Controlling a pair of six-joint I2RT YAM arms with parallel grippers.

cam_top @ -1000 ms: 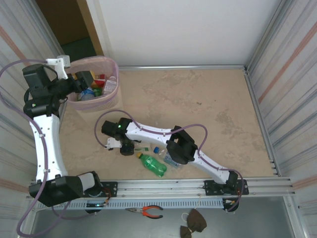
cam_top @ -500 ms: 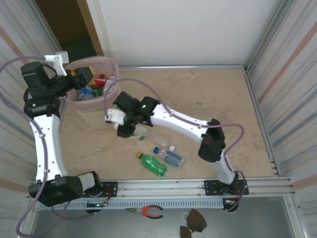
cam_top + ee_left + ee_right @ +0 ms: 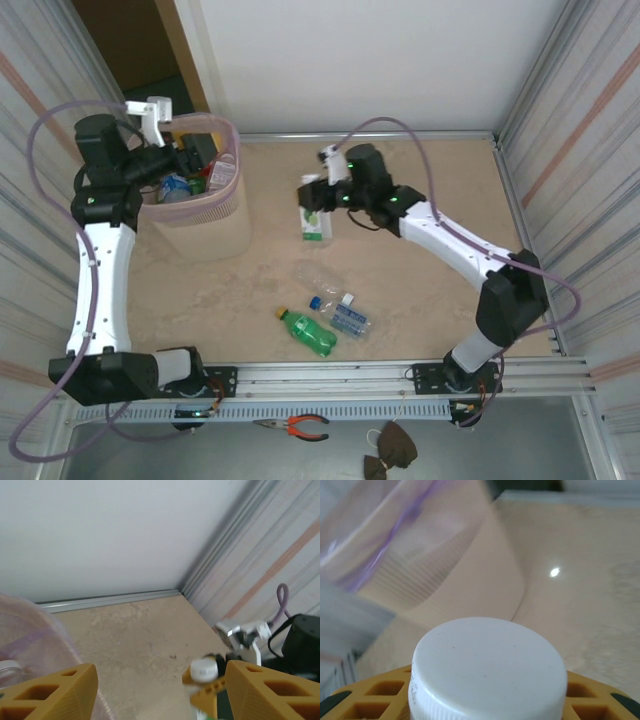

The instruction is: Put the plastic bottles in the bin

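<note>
The bin stands at the table's back left, pink mesh above a beige body, with several plastic bottles inside. My left gripper hangs open over its far rim; in the left wrist view the gripper has its yellow fingers wide apart, the mesh running past the left one. My right gripper is right of the bin, shut on a white-capped bottle; its cap sits between the fingers. A clear bottle, a green bottle and a blue-labelled bottle lie on the table.
Corrugated walls close in both sides and a white wall stands at the back. A metal rail runs along the near edge. Orange pliers and a brown object lie below it.
The right arm lifted a bottle from near the front and swung it back, up beside the bin. The left arm shifted right along the rim.
</note>
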